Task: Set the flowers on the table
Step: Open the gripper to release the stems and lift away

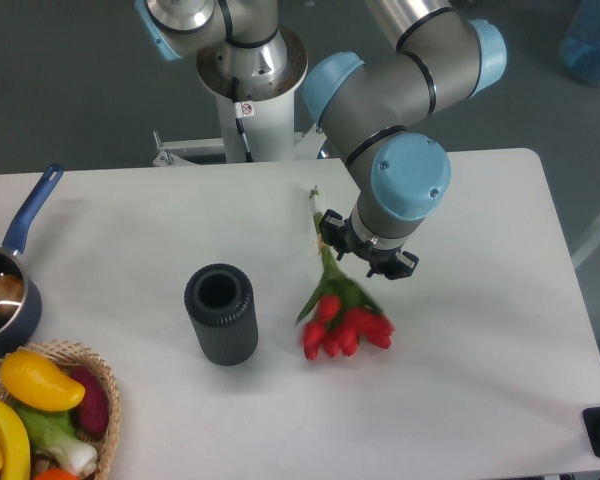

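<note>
The flowers [345, 322], red tulips with green leaves and thin stems, lie slanted just under my gripper [366, 256]. Their heads point to the front and look blurred. Their stem end [316, 198] points to the back. The gripper points down over the stems at mid-table, and the stems pass along its left side in the picture. My fingertips are in view and open, and they do not hold the stems. The white table [480, 360] lies under them.
A dark ribbed vase [221, 312] stands upright left of the flowers and shows nothing inside. A wicker basket [105, 375] with yellow and red vegetables is at the front left. A blue-handled pan [5, 290] sits at the left edge. The arm's base [250, 90] is at the back.
</note>
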Available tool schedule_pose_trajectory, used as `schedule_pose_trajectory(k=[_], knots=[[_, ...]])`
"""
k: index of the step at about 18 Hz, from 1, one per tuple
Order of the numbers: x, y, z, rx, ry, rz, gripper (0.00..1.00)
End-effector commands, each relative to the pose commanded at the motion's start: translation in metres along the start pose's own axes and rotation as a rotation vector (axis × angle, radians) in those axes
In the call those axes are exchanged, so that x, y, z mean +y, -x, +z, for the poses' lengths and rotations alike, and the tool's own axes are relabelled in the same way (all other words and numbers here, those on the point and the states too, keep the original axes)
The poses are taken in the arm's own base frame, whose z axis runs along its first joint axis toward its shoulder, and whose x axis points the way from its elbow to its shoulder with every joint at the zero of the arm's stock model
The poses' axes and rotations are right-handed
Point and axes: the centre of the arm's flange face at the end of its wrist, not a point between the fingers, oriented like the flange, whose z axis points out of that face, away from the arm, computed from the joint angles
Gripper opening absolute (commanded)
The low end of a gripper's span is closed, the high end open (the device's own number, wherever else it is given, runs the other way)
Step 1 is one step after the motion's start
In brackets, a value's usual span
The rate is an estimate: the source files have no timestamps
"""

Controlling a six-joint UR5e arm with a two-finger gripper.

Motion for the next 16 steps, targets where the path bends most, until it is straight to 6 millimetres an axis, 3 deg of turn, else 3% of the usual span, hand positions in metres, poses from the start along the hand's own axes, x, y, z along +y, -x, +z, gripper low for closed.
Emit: schedule_pose_trajectory(k=[2,10,16], knots=[[0.003,0.001,-0.005,-0.007,-0.007,-0.003,1.00],[0.022,-0.002,-0.062,-0.172,-0.104,-0.003,1.00],[0.034,0.009,-0.091,-0.299,-0.175,-0.020,1.00]])
